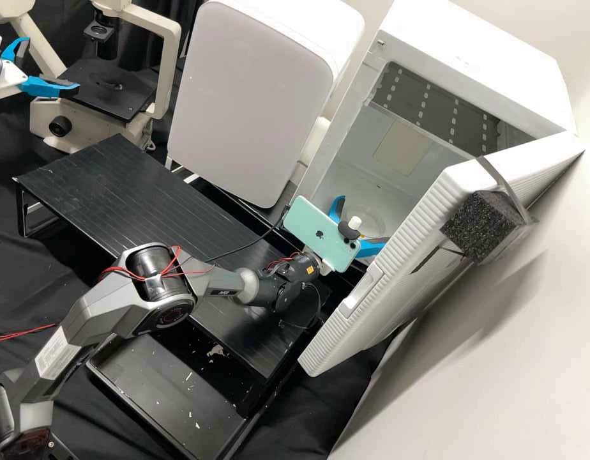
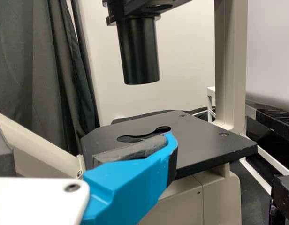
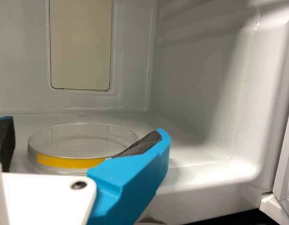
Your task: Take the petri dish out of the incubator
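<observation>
Incubator (image 1: 474, 57): upper right of the high view, door (image 1: 397, 306) open. Microscope (image 1: 122, 99): upper left. Right gripper (image 1: 362, 220): at the incubator opening, jaws apart. Left gripper (image 1: 52, 64): near the microscope, jaws apart. Petri dish (image 3: 69, 162): on the incubator floor, near the right jaws.
</observation>
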You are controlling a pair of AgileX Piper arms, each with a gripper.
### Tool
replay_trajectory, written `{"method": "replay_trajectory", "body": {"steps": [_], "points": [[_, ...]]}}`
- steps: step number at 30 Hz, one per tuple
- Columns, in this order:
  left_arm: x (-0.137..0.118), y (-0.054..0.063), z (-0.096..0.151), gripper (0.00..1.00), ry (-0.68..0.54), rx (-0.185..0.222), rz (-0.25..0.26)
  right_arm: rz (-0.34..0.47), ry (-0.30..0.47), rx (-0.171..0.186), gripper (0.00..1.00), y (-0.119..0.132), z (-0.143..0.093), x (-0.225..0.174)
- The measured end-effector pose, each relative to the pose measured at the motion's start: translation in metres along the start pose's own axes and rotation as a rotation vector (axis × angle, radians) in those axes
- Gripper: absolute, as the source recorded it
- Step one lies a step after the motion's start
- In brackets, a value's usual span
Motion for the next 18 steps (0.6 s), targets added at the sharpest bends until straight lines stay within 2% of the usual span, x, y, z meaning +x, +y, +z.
{"method": "replay_trajectory", "body": {"steps": [18], "points": [[0.0,0.0,0.0,1.0,0.0,0.0,0.0,0.0,0.002,0.009,0.0,-0.0013,0.0019,0.0023]]}}
